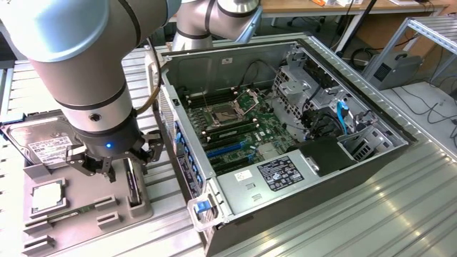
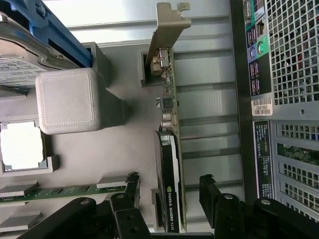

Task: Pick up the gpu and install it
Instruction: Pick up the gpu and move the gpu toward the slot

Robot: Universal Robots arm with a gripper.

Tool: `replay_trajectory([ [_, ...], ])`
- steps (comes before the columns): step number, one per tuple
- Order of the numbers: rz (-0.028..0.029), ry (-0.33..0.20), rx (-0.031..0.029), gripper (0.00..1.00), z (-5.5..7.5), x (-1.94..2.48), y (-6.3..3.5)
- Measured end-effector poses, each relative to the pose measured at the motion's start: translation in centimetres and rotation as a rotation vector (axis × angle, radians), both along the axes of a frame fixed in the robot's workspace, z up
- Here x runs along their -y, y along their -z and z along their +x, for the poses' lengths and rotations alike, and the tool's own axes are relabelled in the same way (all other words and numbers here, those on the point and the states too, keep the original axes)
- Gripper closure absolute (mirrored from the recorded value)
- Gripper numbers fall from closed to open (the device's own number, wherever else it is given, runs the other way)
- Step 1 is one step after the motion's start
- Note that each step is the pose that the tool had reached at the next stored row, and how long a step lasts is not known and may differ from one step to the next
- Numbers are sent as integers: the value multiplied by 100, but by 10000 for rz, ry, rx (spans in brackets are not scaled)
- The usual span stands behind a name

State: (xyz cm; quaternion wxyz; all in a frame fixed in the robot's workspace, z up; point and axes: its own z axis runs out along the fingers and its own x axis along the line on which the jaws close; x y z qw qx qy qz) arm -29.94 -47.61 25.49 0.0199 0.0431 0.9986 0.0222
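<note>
The pincer (image 2: 170, 179) was open wide and held nothing. The gpu (image 2: 169, 149) sat straight below it, between the jaws. It stood on its long edge in a slot of the grey holder (image 2: 129, 124) and had not yet been lifted.

The two fingers (image 2: 212, 191) stood one on each side of the card's cooler end, with a gap showing between each finger and the card. The card's long axis ran across the line on which the jaws close and stretched away from the pincer to the silver bracket (image 2: 167, 30) at the far end. The flat faces of the card therefore met the fingers squarely, and I judged the alignment good for a squeeze across its thin dimension.

How far down the fingers reached past the card's top edge could not be told.

The open computer case (image 1: 207, 69) lay just beyond one finger on the worktop (image 1: 357, 214). The hard drive (image 1: 46, 142) and the memory stick (image 2: 60, 191) lay beyond the other finger — the drive well clear of the jaws, the stick's near end right up by that finger.
</note>
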Motion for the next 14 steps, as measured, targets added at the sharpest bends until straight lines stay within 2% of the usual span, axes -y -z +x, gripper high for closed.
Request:
replay_trajectory([
  [5, 4, 1, 1, 40, 40, 0, 4],
  [10, 6, -1, 3, 40, 42, -42, 43],
  [14, 3, -1, 0, 40, 41, -45, 66],
])
